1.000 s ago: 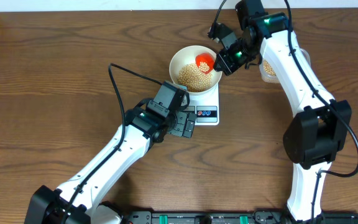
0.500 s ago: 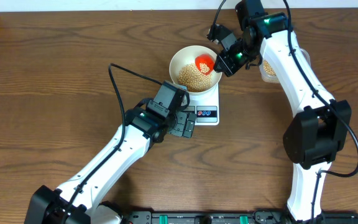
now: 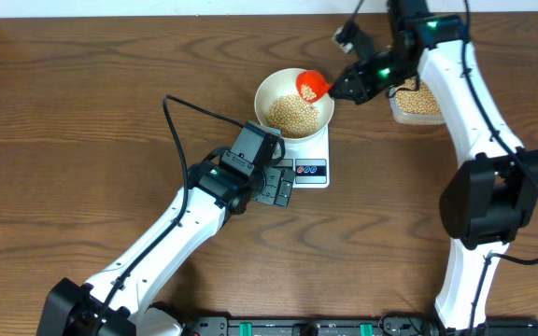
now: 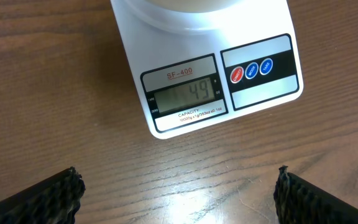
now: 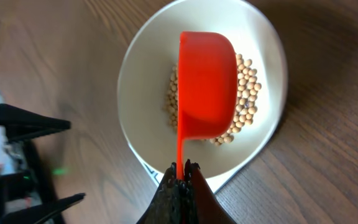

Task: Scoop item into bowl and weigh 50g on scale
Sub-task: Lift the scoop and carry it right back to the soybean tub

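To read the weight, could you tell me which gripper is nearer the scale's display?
Left. The left gripper hovers open just in front of the scale display; the right gripper is beyond it, by the white bowl's rim, holding the red scoop.

Orange-red scoop (image 5: 207, 81), beige beans (image 5: 247, 87), white bowl (image 3: 263, 93), white scale (image 4: 135, 56).

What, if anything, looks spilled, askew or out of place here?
Nothing stands out. The beans lie inside the bowl, which sits on the scale; no strays show on the table. The right pincer holds the red scoop over it.
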